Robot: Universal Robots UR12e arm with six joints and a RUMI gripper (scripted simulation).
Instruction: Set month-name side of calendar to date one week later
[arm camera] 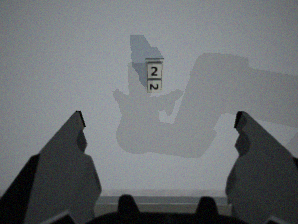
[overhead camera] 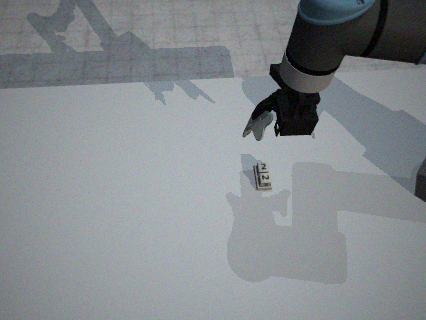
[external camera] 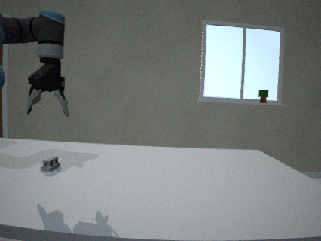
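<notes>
The small calendar tray sits on the white table with two pale cubes side by side in it. In the top view the cubes each show a 2 on top. The wrist view shows the same two cubes. The month's name side is too small to read. My gripper is open and empty. It hangs high above the table, over and a little behind the calendar, fingers pointing down.
The arm's shadow falls across the table beside the calendar. The table's far edge meets the tiled floor. A window with a small potted plant is in the back wall. A dark part stands at the right edge.
</notes>
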